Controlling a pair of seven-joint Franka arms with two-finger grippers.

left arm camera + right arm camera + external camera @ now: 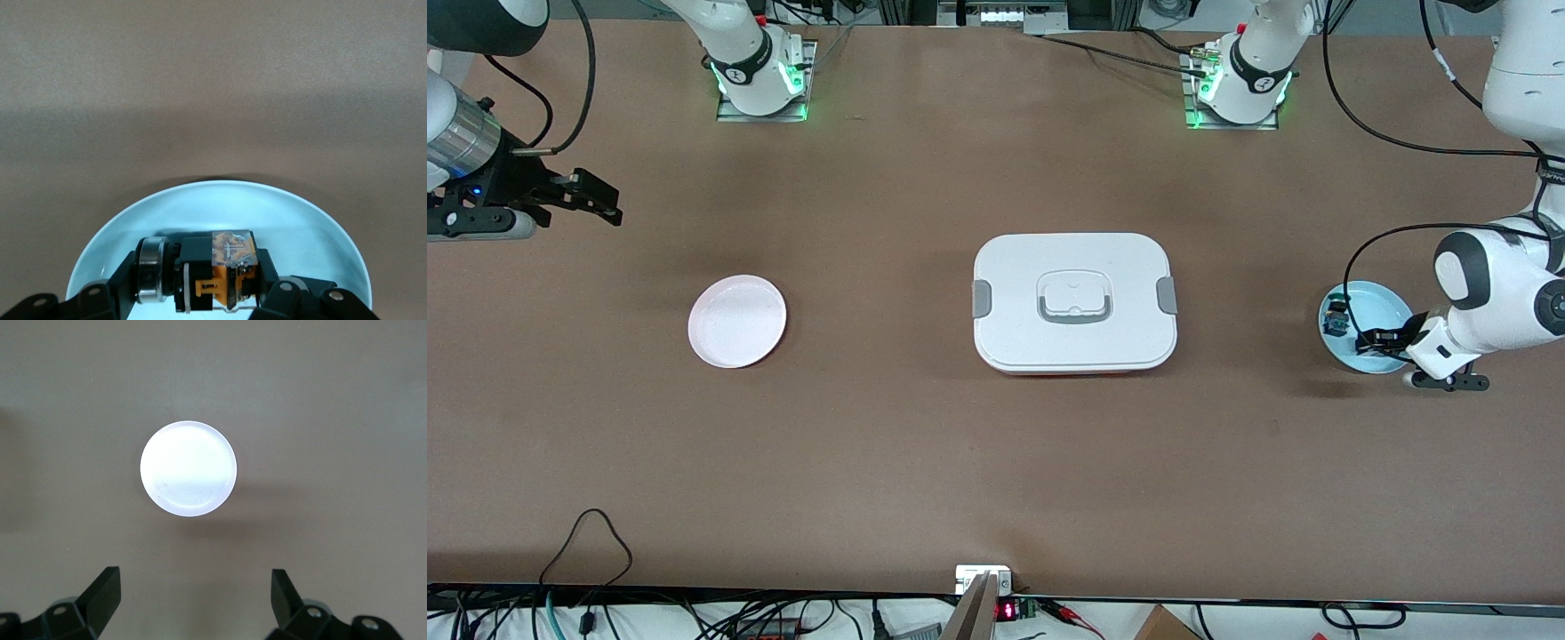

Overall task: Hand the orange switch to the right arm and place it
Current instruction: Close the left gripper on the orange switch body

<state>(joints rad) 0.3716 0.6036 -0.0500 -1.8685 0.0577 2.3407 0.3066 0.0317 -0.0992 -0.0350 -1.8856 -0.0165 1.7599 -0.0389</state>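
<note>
Table, left gripper gripping orange switch

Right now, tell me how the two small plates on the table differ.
The pale blue plate lies toward the left arm's end of the table; the pink plate lies toward the right arm's end.

The blue plate holds switches, among them the orange switch between the left gripper jaws; the pink plate holds nothing.

The right gripper, jaws open, hangs apart from the pink plate.

Both are small, round and shallow.
</note>
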